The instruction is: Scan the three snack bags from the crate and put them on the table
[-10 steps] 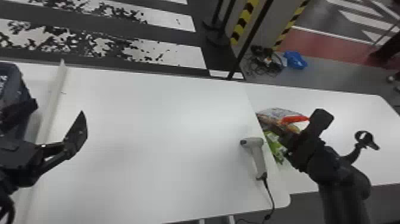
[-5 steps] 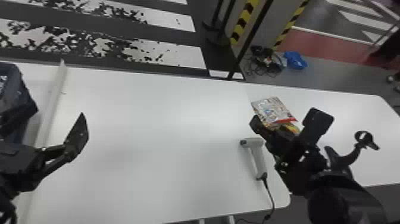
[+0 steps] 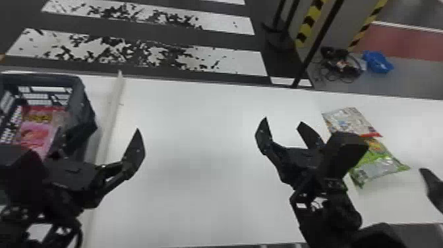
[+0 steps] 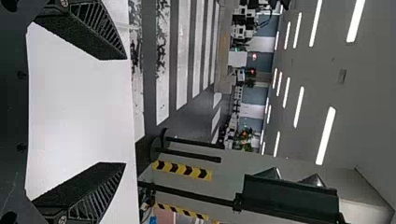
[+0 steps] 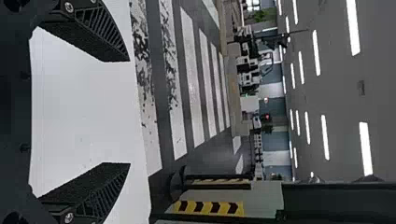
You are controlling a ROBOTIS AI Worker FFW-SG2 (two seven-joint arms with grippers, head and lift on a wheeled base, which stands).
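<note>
Black, both wide open and empty, the right gripper (image 5: pixel 130 112) at one o'clock could, swung low, shove the green bag (image 3: pixel 377 162) at two, while the left gripper (image 4: pixel 125 111) at eleven could, lowered off-centre, snag the crate (image 3: pixel 86 113) around the pink bag (image 3: pixel 34 133) at ten.

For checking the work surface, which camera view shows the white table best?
The head view: it shows the white table widely, with the dark crate and green snack bag on it. The left wrist view shows a part behind the left gripper; the right wrist view, a part behind the right gripper.
</note>
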